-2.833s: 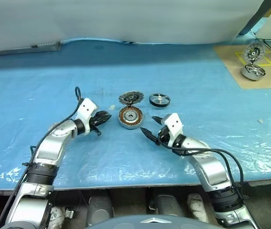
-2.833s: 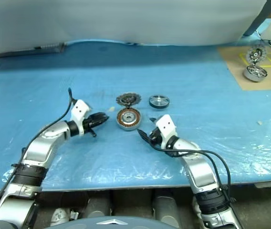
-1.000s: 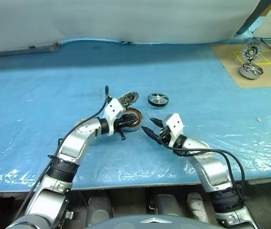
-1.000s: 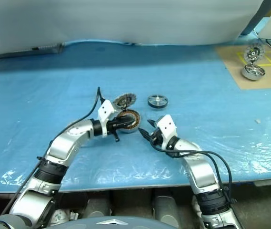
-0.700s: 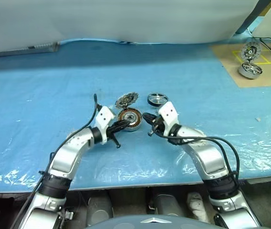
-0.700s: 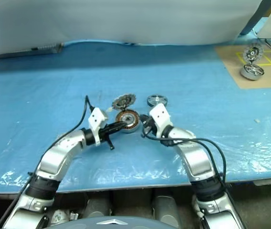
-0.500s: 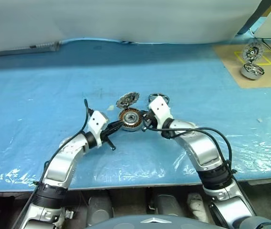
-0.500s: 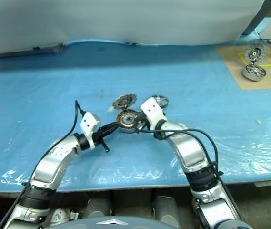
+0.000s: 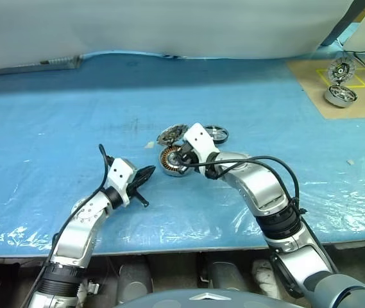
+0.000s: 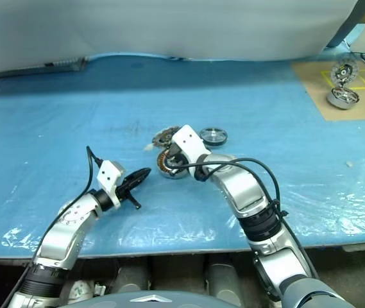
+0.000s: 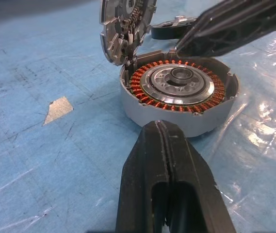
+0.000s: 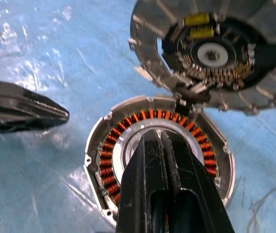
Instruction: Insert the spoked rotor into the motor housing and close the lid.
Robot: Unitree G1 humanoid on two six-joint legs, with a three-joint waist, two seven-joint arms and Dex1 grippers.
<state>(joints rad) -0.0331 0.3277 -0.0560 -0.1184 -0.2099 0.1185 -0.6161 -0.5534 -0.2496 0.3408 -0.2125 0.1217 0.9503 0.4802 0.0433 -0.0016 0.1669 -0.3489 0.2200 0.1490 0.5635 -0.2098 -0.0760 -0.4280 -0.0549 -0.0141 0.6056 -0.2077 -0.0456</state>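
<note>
- The motor housing, copper windings exposed, sits just ahead of the clenched, empty left gripper.
- The right gripper, also pinched shut, hovers directly over its centre.
- The lid tilts open at the housing's far edge.
- The spoked rotor lies beyond the right gripper.

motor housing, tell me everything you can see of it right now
The motor housing is a short round silver-grey cup lying flat, open side up, on the blue sheet. A ring of copper-orange windings surrounds a silver centre with a hub. The lid stands tilted open, joined at the far rim. The shut right gripper is poised over its centre; contact unclear.
</note>
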